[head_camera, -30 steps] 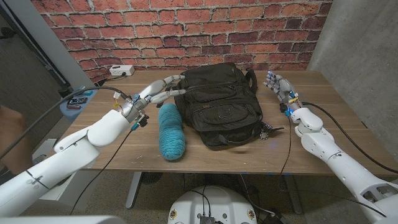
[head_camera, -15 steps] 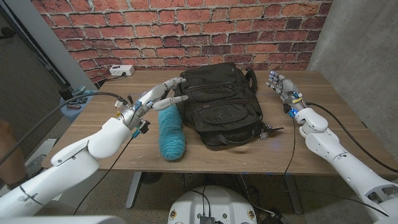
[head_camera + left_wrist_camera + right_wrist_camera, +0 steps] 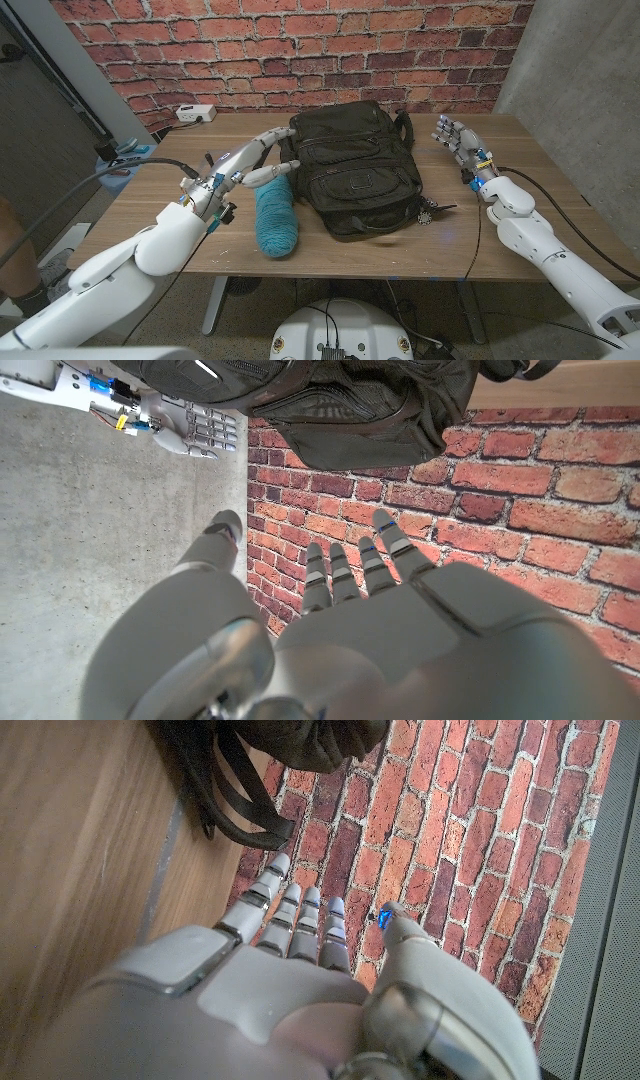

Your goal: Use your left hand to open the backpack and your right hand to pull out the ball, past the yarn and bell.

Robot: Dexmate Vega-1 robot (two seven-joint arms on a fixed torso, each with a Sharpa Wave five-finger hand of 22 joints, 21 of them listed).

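Both hands hold nothing, fingers spread. Pale grey and smooth-shelled, the left hand [image 3: 250, 160] hangs above the table [image 3: 160, 190] with its fingertips reaching toward the backpack's [image 3: 355, 165] left edge, just short of the fabric or barely at it; contact cannot be told. The right hand [image 3: 457, 138] is raised off the wood with its fingers pointing level toward the wall, standing apart from the bag's right side near the carry strap.

The backpack is black woven nylon, soft and rumpled, lying flat on its back at the table's middle with its front pockets and zip lines facing up. Its zippers look closed, so neither ball nor bell can be seen. From the left wrist view the bag [image 3: 330, 400] shows beyond the extended fingers [image 3: 345, 575], and the right wrist view catches its dark straps [image 3: 235, 810] lying on the wood grain.

A teal skein of yarn [image 3: 275, 215], fuzzy and oblong, lies just beside the bag's left edge, directly under the left hand's thumb side. A small dark metal trinket [image 3: 428, 213] sits by the bag's front right corner. A white power strip [image 3: 195, 113] rests at the far left of the table, before the red brick wall [image 3: 300, 50].
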